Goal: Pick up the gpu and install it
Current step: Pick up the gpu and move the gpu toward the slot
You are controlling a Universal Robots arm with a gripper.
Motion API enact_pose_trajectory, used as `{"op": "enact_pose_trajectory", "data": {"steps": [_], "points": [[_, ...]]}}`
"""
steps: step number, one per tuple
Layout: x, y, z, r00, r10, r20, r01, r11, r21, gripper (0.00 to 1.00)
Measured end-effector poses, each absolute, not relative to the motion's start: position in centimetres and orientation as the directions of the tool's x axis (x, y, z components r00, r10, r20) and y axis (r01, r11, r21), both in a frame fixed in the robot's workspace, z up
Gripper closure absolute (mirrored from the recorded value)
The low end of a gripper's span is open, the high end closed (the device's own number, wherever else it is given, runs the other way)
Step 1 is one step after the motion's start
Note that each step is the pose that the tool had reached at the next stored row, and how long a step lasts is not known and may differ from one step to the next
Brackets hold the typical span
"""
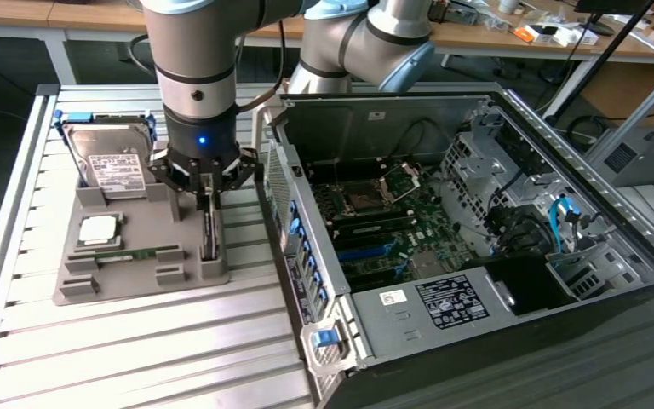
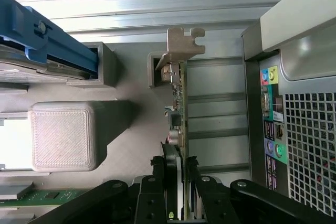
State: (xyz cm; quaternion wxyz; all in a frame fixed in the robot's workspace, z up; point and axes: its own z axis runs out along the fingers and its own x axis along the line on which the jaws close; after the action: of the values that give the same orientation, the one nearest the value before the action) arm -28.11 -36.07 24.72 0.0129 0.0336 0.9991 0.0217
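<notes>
The gpu is standing on edge in the gray tray, close beside the computer case. The gripper is straddling its top edge; whether it is clamping is unclear.

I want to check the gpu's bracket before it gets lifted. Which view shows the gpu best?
The wrist view: the gpu stands on edge along the picture, its silver bracket plain at the end away from the hand. The exterior view shows the gpu as a thin dark strip in the gray tray, its top under the hand.
</notes>
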Motion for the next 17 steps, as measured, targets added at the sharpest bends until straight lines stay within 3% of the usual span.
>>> {"op": "enact_pose_trajectory", "data": {"steps": [17], "points": [[-28.11, -36.07, 24.96, -0.997, 0.068, -0.024, 0.066, 0.997, 0.044, 0.73]]}}
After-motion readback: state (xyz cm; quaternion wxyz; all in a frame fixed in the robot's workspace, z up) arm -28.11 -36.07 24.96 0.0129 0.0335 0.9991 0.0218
